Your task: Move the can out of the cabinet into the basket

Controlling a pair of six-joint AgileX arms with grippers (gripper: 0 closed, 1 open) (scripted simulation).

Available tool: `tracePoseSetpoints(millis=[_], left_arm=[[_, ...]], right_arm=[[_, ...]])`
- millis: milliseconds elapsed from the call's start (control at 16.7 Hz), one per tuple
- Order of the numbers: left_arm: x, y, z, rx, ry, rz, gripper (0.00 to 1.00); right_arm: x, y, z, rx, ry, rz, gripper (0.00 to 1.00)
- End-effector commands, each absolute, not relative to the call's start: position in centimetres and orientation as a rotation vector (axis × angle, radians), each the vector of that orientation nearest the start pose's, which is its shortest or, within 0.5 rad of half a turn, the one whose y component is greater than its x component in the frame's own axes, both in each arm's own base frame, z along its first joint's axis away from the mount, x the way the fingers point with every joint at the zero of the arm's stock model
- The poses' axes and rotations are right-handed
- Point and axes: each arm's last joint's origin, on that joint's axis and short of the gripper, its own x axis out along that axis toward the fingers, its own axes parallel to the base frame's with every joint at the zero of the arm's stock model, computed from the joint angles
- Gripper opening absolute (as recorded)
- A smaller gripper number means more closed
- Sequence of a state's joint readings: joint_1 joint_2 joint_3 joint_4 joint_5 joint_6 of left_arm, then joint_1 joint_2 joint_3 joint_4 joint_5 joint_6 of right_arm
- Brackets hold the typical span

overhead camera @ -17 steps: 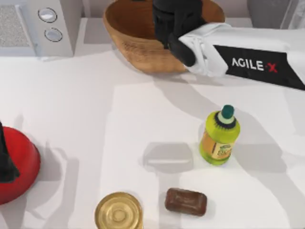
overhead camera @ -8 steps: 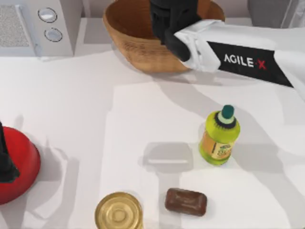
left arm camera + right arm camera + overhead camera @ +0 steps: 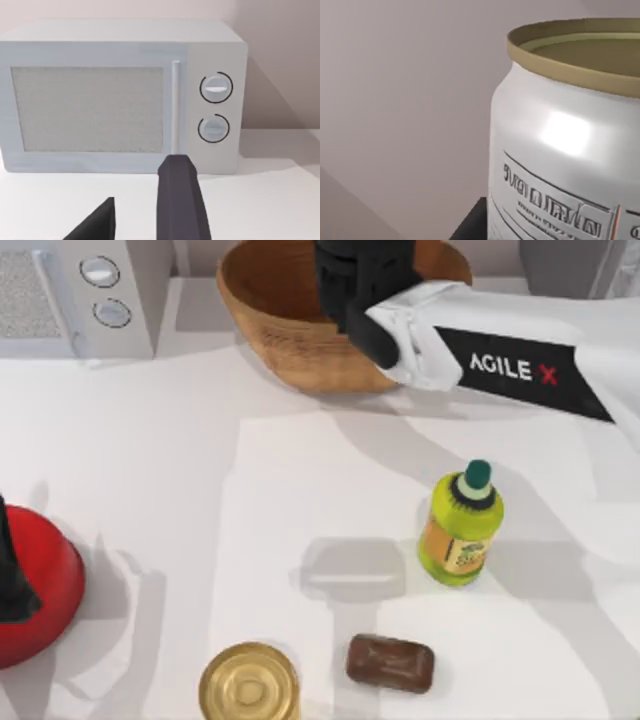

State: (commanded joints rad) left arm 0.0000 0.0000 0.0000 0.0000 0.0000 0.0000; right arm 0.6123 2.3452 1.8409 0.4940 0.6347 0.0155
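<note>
Can [image 3: 560,150] sits right up against my right wrist camera, apparently clamped in my right gripper [image 3: 352,270], though the fingers are hidden. That gripper hangs over the basket [image 3: 270,330], upper middle of the top view. Release remains.

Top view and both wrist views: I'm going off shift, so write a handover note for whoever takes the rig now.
Right gripper: over the basket, the can close before its wrist camera, apparently held.
Left gripper: parked at the table's left edge, facing the microwave.
Cabinet: top right corner.
Done: can out of the cabinet, carried to the basket.
Left: release the can, withdraw.
</note>
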Motion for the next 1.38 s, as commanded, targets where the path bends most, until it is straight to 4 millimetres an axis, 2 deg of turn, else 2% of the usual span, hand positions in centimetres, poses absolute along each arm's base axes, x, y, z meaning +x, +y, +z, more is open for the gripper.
tracePoseSetpoints(millis=[360, 1380], left_arm=[[10.57, -0.12, 16.0, 0.0, 0.0, 0.0, 1.0], [10.57, -0.12, 16.0, 0.0, 0.0, 0.0, 1.0]], right_arm=[[45.41, 30.53, 22.16, 0.0, 0.002, 0.005, 0.98], [45.41, 30.53, 22.16, 0.0, 0.002, 0.005, 1.0]])
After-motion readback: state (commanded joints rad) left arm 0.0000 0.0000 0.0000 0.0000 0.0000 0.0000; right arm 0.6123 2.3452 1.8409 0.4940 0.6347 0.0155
